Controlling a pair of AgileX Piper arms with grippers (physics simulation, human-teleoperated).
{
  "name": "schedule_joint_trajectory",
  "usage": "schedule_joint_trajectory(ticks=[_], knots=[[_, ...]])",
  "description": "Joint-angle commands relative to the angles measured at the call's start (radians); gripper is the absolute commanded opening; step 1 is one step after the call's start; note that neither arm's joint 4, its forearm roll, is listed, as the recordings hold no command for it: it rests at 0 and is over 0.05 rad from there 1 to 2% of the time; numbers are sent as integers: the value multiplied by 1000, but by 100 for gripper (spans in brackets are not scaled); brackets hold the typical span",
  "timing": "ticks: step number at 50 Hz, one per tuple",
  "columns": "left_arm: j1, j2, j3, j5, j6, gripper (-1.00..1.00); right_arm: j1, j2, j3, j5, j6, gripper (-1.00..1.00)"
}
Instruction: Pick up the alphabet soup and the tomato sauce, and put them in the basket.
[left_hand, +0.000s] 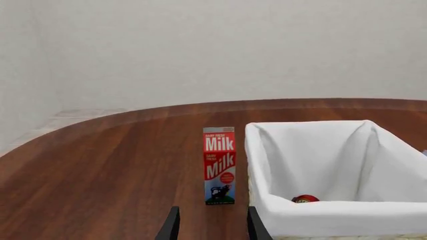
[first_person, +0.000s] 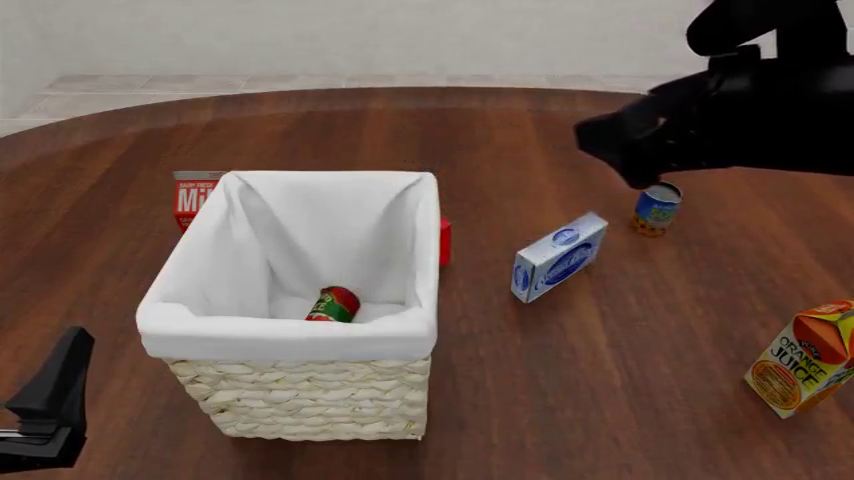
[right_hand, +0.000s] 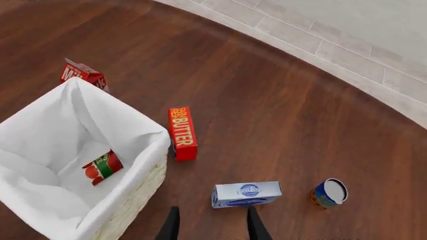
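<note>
The tomato sauce (first_person: 334, 303) lies on its side on the white liner inside the basket (first_person: 287, 335). It also shows in the right wrist view as the tomato sauce (right_hand: 102, 167) and peeks over the basket rim (left_hand: 333, 209) in the left wrist view. The alphabet soup (first_person: 655, 208) stands upright on the table at the right, just below the black right arm (first_person: 721, 120). High above the table, my right gripper (right_hand: 213, 227) is open and empty, with the alphabet soup (right_hand: 329, 193) off to one side. My left gripper (left_hand: 213, 227) is open, empty, low beside the basket.
A milk carton (first_person: 194, 197) stands behind the basket's left corner and a red butter box (first_person: 445, 241) lies against its right side. A blue-and-white box (first_person: 559, 256) lies between the basket and the soup. An orange juice carton (first_person: 805, 358) stands at the near right.
</note>
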Motion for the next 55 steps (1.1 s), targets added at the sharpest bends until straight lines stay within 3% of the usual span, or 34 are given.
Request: schedule_joint_trajectory(ticks=[1, 55], knots=[[-1, 0, 1, -1, 1, 100, -41, -12, 17, -8, -6, 100], [-3, 0, 0, -1, 2, 100, -168, -14, 64, -55, -29, 100]])
